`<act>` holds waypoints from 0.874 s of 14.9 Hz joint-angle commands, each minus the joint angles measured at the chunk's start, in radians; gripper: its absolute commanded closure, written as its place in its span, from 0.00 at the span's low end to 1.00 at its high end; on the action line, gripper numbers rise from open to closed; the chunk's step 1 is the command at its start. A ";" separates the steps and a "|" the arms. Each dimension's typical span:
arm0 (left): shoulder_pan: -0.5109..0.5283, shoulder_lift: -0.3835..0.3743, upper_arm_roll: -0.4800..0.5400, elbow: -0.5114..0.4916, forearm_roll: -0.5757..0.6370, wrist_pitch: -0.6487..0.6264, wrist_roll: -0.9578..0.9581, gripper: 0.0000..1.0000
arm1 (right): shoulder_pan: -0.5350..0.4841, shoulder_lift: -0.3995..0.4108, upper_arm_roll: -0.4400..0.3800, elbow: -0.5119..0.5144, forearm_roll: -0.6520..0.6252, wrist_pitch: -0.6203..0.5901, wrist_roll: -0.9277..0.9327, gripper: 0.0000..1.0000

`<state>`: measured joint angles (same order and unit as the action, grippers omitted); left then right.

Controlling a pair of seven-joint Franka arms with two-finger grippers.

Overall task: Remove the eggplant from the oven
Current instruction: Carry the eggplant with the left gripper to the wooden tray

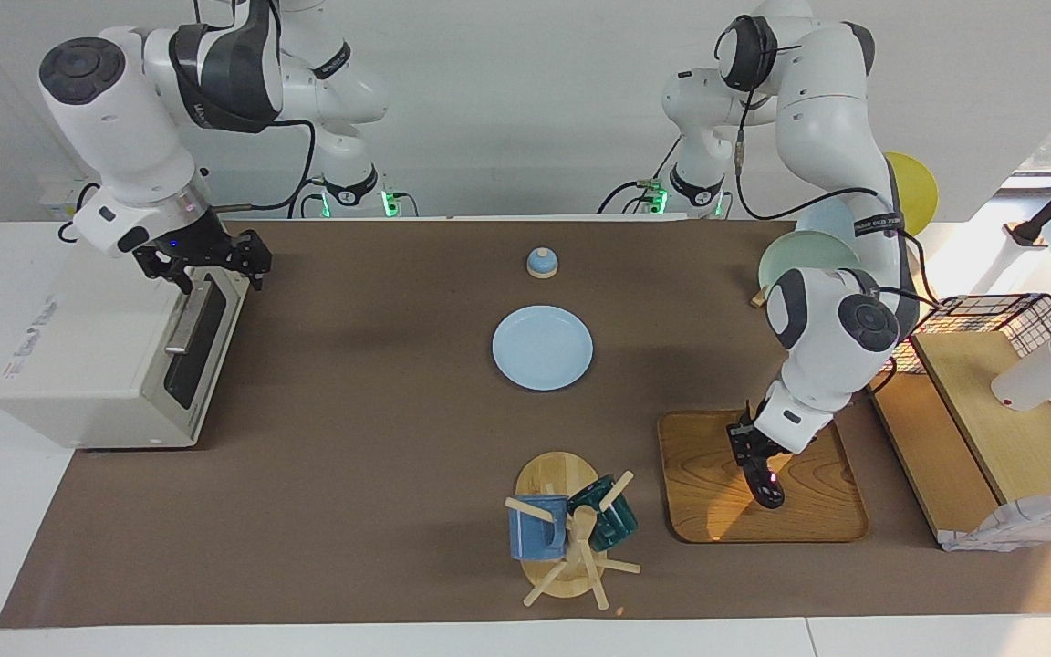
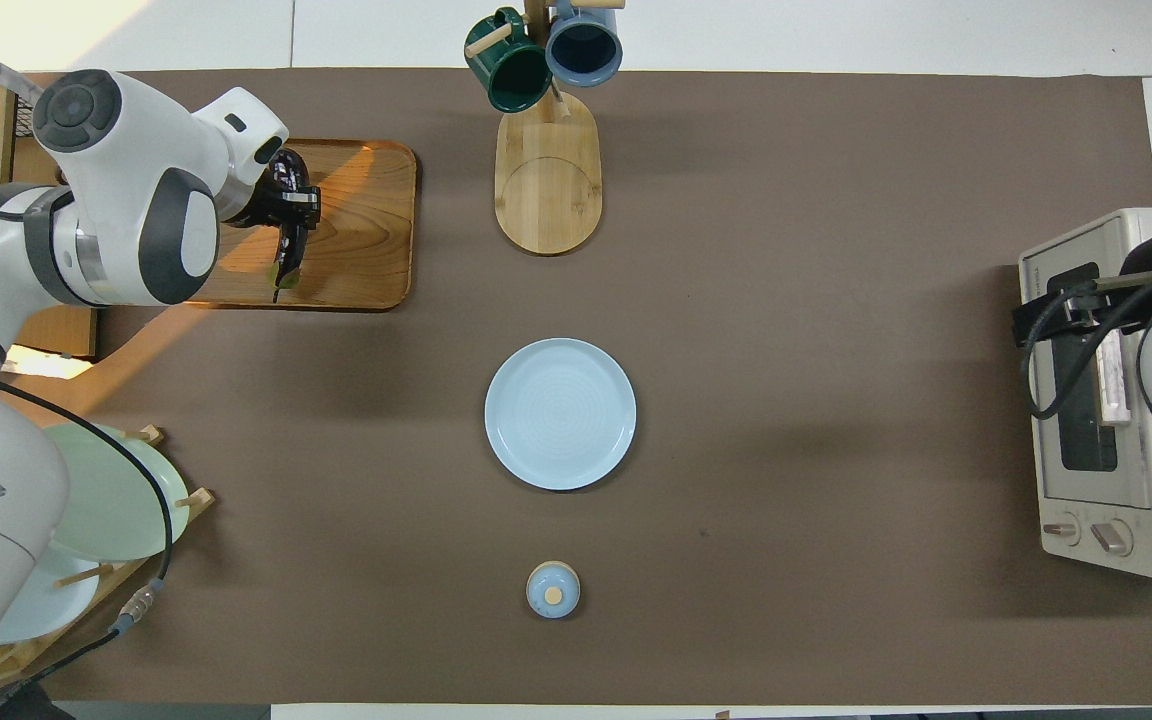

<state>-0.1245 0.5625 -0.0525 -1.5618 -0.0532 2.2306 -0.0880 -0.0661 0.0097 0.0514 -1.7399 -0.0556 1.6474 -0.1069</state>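
Mug rack (image 1: 562, 538): nearest the lens, not involved.
Eggplant (image 1: 770, 493): already outside the oven (image 1: 97, 365), hanging over the wooden tray (image 1: 817, 520).
Left gripper (image 1: 756, 465): clamped on the eggplant.
Right gripper (image 1: 211, 260): spread wide at the oven door, holding nothing.
Risk: glossy skin, probably slipping or rolling if released high.
Hidden: contact between eggplant and tray; oven inside.

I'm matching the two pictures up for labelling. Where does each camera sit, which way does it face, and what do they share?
Facing view: high across the table, looking at the robots; both arms and bases show.
Overhead view: above the robots' end, looking steeply down; both arms enter from below.
Shared: round pale blue plate, cream-white boxy toaster oven, left gripper holding the glossy dark purple eggplant over the wooden tray.
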 commanded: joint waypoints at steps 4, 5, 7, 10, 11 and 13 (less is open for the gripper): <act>0.011 0.000 -0.009 -0.006 0.021 0.021 0.043 0.00 | 0.075 -0.017 -0.005 -0.006 0.020 -0.024 0.099 0.00; 0.012 -0.001 -0.009 0.000 0.021 0.017 0.057 0.00 | 0.071 -0.019 -0.011 -0.006 0.020 -0.023 0.096 0.00; 0.013 -0.001 -0.009 0.015 0.021 -0.002 0.059 0.00 | 0.072 -0.017 -0.019 -0.003 0.022 -0.021 0.102 0.00; 0.023 -0.038 -0.007 0.039 0.020 -0.072 0.059 0.00 | 0.075 -0.017 -0.019 -0.004 0.022 -0.014 0.104 0.00; 0.026 -0.067 -0.007 0.031 0.016 -0.087 0.056 0.00 | 0.075 -0.017 -0.019 -0.003 0.022 -0.012 0.104 0.00; 0.028 -0.128 -0.007 0.023 0.015 -0.139 0.047 0.00 | 0.081 -0.022 -0.019 -0.003 0.020 -0.012 0.108 0.00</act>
<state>-0.1099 0.5149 -0.0522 -1.5193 -0.0523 2.1624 -0.0398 0.0184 0.0056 0.0282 -1.7394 -0.0552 1.6410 -0.0064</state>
